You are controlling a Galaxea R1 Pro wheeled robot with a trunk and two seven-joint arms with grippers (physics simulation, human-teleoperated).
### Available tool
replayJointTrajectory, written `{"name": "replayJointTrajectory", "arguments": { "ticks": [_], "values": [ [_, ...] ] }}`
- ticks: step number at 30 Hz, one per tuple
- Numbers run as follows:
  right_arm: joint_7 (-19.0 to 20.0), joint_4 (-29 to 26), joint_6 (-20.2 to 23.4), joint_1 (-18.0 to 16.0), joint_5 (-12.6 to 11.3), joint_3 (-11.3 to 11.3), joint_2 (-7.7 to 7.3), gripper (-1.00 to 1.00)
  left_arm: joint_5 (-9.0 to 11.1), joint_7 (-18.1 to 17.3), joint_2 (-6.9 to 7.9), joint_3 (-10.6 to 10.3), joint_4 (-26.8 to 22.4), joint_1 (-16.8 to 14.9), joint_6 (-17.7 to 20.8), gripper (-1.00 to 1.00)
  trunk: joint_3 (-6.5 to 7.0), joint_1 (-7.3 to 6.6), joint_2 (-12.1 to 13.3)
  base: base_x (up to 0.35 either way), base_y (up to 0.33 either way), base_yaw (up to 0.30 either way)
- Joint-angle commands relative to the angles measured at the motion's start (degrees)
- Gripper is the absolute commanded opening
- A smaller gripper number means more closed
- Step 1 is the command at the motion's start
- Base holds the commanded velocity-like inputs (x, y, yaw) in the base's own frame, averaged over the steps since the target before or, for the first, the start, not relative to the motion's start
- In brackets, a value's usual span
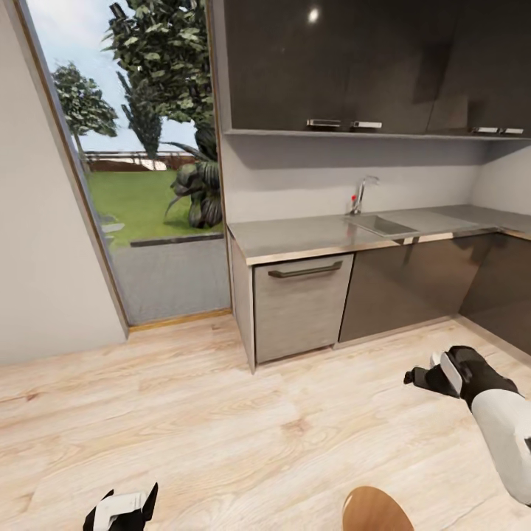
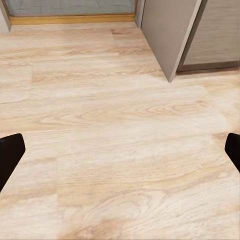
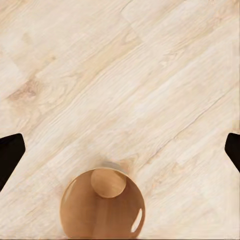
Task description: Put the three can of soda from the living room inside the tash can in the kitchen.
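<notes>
The tash can (image 1: 375, 512) stands on the light wood floor at the near edge of the head view, its brown inside facing up. The right wrist view looks straight down into the tash can (image 3: 102, 205), where just its wood-coloured bottom shows. My right gripper (image 1: 414, 379) hangs open above the floor, right of and beyond the can, with nothing between its fingers (image 3: 120, 152). My left gripper (image 1: 124, 509) is open low at the near left, over bare floor (image 2: 120, 155). The cans of soda are out of view.
Dark grey kitchen cabinets with a steel counter (image 1: 310, 236), sink (image 1: 380, 223) and tap run along the far wall and turn at the right. A light grey wood-grain-fronted drawer unit (image 1: 299, 306) ends the run. A tall glass door (image 1: 147, 184) to the garden is far left.
</notes>
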Motion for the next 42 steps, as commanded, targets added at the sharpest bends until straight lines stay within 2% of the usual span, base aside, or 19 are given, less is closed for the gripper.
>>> {"name": "replayJointTrajectory", "arguments": {
  "ticks": [1,2,3,4,8,9,13,16,22,28,31,40,42],
  "values": [
    [-0.06,2.42,0.19,-2.09,0.94,0.31,-0.43,1.00,0.00,0.00,0.00,0.00,-0.03,0.00,0.00,1.00,-0.20,0.23,-0.41,0.000,0.000,0.000],
    [-0.11,4.15,0.38,-3.70,1.65,0.54,-0.76,1.00,-0.02,0.00,0.00,0.00,-0.04,0.00,0.00,1.00,-0.38,0.45,-0.82,0.000,0.000,0.000],
    [-0.11,4.15,0.38,-3.70,1.65,0.54,-0.76,1.00,-0.02,0.00,0.00,0.00,-0.04,0.00,0.00,1.00,-0.56,0.67,-1.22,0.000,0.000,0.000],
    [-0.20,6.69,0.73,-6.07,2.58,0.85,-1.35,1.00,0.00,-0.03,0.00,-0.01,-0.13,0.03,0.00,1.00,-0.74,0.89,-1.62,0.000,0.000,0.000],
    [-0.27,9.50,0.99,-8.12,3.28,1.01,-2.55,1.00,0.04,-0.10,0.00,-0.01,-0.40,0.08,0.00,1.00,-1.46,1.77,-3.22,0.000,0.000,0.000],
    [-0.32,13.24,0.69,-9.37,3.88,1.06,-4.24,1.00,0.03,-0.14,0.03,-0.08,-0.53,0.14,0.03,1.00,-1.64,1.99,-3.62,0.000,0.000,0.000],
    [-0.30,16.36,-1.19,-9.80,4.22,1.06,-5.68,1.00,-0.04,-0.16,0.04,-0.15,-0.52,0.16,0.07,1.00,-2.35,2.86,-5.23,0.000,0.000,0.000],
    [-0.28,17.67,-2.53,-9.91,4.31,1.15,-6.48,1.00,0.02,-0.19,0.05,-0.14,-0.55,0.17,0.08,1.00,-2.35,2.86,-5.23,0.000,0.000,0.000],
    [-0.27,18.67,-3.57,-9.90,4.29,1.27,-6.50,1.00,0.12,-0.24,0.08,-0.12,-0.67,0.20,0.03,1.00,-2.35,2.86,-5.23,0.000,0.000,0.000],
    [-0.26,19.50,-5.64,-9.86,4.19,1.29,-5.66,1.00,0.16,-0.26,0.09,-0.08,-1.03,0.21,0.01,1.00,-2.35,2.86,-5.23,0.000,0.000,0.000],
    [-0.26,19.91,-6.75,-9.81,4.20,1.28,-5.43,1.00,0.12,-0.20,0.04,-0.10,-1.50,0.23,-0.03,1.00,-1.81,2.21,-4.02,0.000,0.000,0.000],
    [-0.23,20.12,-7.22,-9.75,4.05,1.30,-5.20,1.00,0.11,0.00,0.02,0.05,-1.38,0.18,-0.16,1.00,-1.81,2.21,-4.02,0.000,0.000,0.000],
    [-0.14,20.15,-7.36,-9.50,4.04,1.29,-5.17,1.00,0.04,0.06,0.01,0.09,-1.16,0.18,-0.22,1.00,-2.17,2.65,-4.83,0.000,0.000,0.000]
  ]
}}
